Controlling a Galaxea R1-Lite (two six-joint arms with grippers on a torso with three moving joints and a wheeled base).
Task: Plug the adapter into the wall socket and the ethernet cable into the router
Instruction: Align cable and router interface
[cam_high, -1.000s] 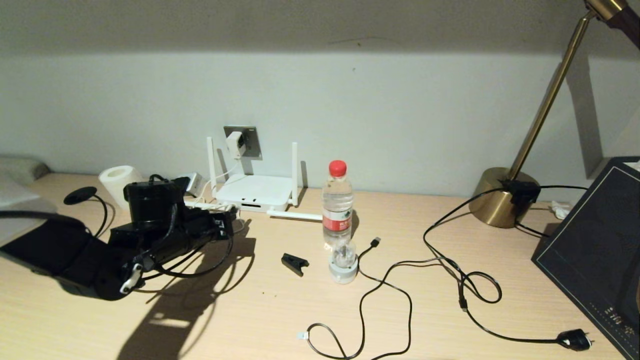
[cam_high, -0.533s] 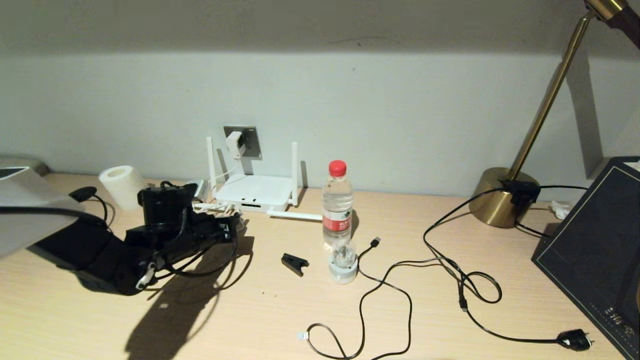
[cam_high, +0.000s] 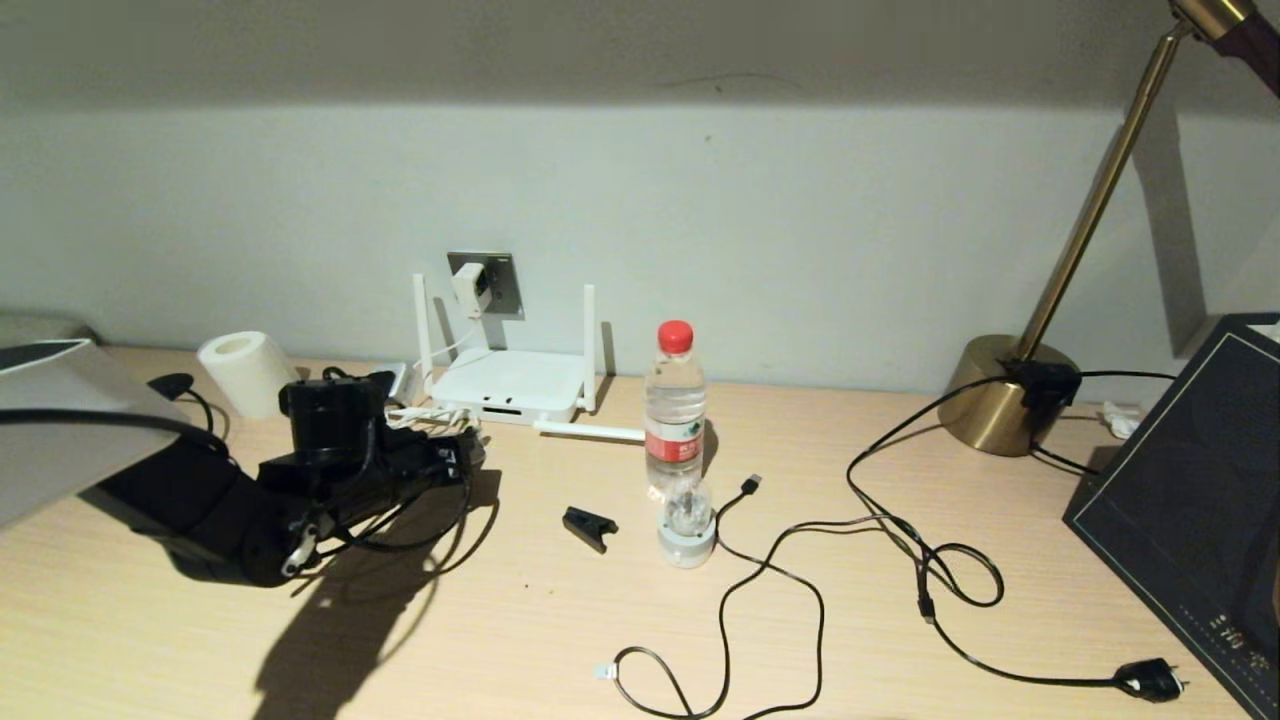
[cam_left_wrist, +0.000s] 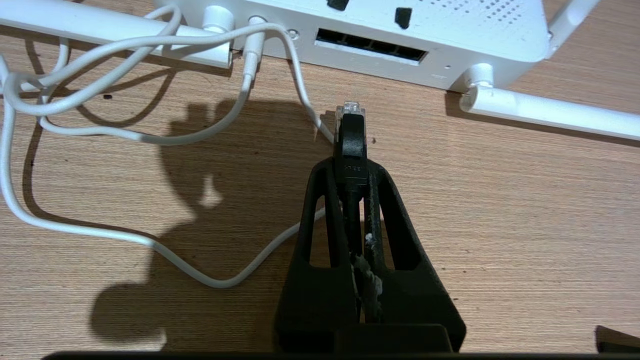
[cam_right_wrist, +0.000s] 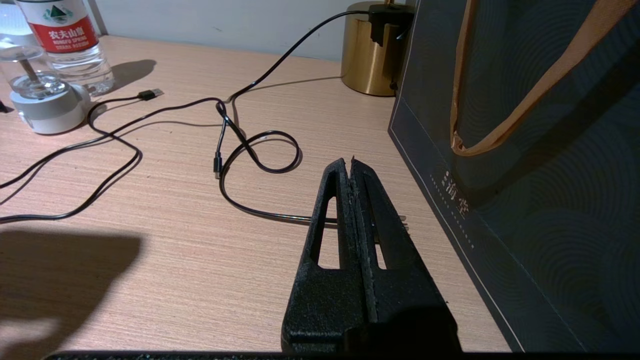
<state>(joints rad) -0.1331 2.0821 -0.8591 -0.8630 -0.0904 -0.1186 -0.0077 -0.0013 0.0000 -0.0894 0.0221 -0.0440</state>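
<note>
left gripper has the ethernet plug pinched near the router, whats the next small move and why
Probably ease the left gripper forward toward the router, nudging the plug sideways to line up with a dark port. The ethernet cable points its clear tip at the port row but stops short of it, a bare strip of desk between them.

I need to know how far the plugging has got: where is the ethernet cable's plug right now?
The ethernet cable plug is pinched in the left gripper, just above the desk, short of the router and its dark port row, on the robot's left.
</note>
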